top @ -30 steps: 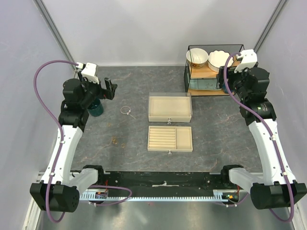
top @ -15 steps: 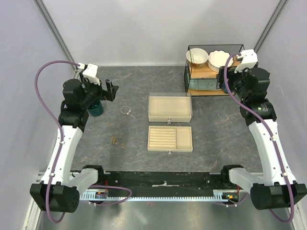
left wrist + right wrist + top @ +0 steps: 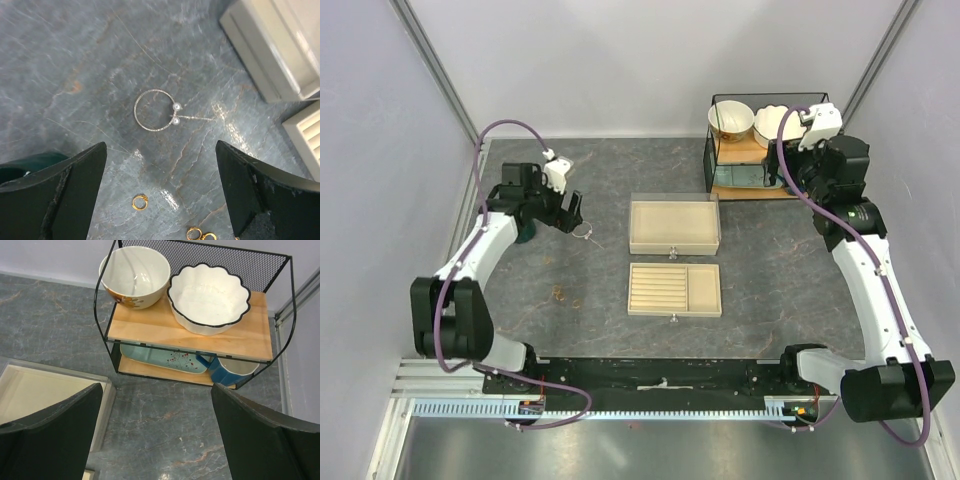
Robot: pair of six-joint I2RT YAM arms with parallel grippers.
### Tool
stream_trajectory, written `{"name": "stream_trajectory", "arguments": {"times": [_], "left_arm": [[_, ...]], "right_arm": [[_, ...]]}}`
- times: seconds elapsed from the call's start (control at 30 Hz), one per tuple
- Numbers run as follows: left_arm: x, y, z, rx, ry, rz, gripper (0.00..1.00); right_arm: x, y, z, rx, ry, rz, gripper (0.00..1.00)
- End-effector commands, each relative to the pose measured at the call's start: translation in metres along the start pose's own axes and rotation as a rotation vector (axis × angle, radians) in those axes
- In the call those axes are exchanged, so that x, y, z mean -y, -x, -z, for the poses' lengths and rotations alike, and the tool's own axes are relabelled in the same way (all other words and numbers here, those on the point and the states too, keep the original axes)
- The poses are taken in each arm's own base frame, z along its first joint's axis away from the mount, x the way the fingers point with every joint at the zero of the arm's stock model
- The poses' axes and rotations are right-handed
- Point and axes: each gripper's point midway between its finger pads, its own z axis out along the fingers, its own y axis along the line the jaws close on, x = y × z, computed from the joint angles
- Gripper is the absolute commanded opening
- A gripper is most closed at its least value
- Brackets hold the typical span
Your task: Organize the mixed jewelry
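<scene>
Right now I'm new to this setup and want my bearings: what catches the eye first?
The left tool, wide open, hovers over a thin silvery hoop with two pearl beads, small gold rings lying nearby. Two beige trays sit mid-table, and a wire rack of bowls stands at the far right corner.

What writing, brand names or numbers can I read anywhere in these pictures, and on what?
None can be read.
The flowered bowl and the light-blue plate carry only painted patterns, not letters.
The slotted tray shows no label.
</scene>
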Motion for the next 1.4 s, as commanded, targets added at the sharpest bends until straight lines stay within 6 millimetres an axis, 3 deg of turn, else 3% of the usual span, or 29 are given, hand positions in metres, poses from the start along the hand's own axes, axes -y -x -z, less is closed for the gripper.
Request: {"name": "stream_trajectory", "arguments": {"times": [0.0,0.23,0.47,0.73,1.37], "left_arm": [[0.007,0.005,-0.016,-0.049,-0.041,-0.151,0.96],[0.016,-0.018,-0.055,-0.188,-0.02,-0.246,0.93],[0.012,-0.03,-0.076,-0.267,-0.03,-0.283,0.87],[0.014,-0.052,-0.088,-0.351,-0.065,-0.281,0.75],[0.023,-0.072,-0.113,-0.414,-0.115,-0.255,0.62]], "right_arm": [[-0.007,-0.002,-0.004,-0.002,0.035,0.003,0.98],[-0.007,-0.013,-0.008,-0.028,0.038,0.005,0.98],[-0.006,-0.018,-0.007,-0.034,0.034,0.015,0.98],[-0.006,-0.023,-0.008,-0.047,0.032,0.012,0.98],[-0.006,-0.026,-0.008,-0.05,0.034,0.011,0.98]]}}
